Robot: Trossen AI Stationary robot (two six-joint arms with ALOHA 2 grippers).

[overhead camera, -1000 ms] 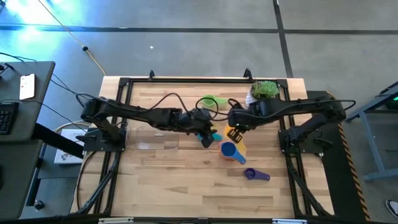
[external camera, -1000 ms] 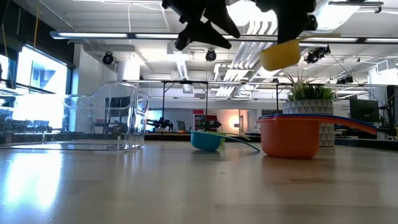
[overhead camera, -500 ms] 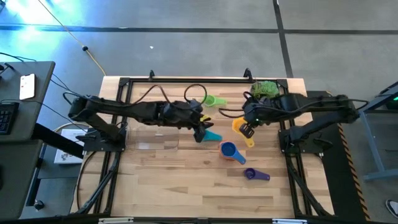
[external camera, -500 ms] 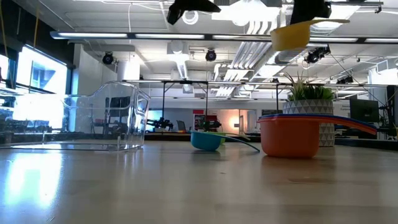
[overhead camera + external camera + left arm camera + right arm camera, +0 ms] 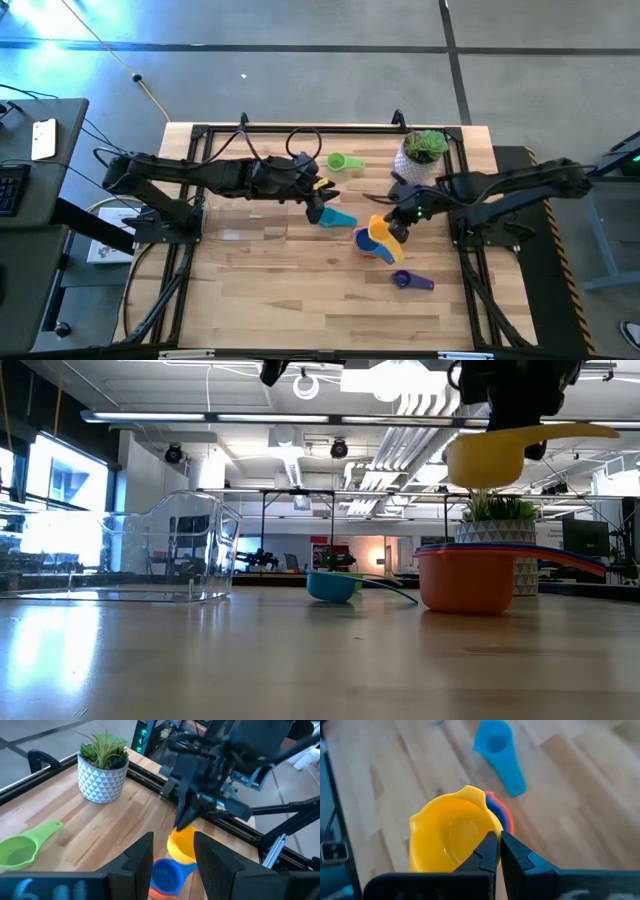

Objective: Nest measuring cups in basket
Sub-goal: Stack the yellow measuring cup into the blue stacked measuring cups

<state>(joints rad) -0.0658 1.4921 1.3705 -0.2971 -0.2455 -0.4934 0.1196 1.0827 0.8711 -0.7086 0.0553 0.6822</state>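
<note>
Overhead, right claw (image 5: 498, 851) pinches a glossy round yellow cup (image 5: 452, 836).

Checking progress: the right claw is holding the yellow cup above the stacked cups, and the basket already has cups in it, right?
Not quite. The right claw does hold the yellow cup above the stacked cups, but the basket has no cups in it, as the low view shows.

I log: basket (image 5: 245, 222) on tabletop (image 5: 300, 290) left; stacked cups (image 5: 372, 243) centre-right; potted plant (image 5: 422, 152) behind them; lone cup (image 5: 412, 281) in front.
</note>
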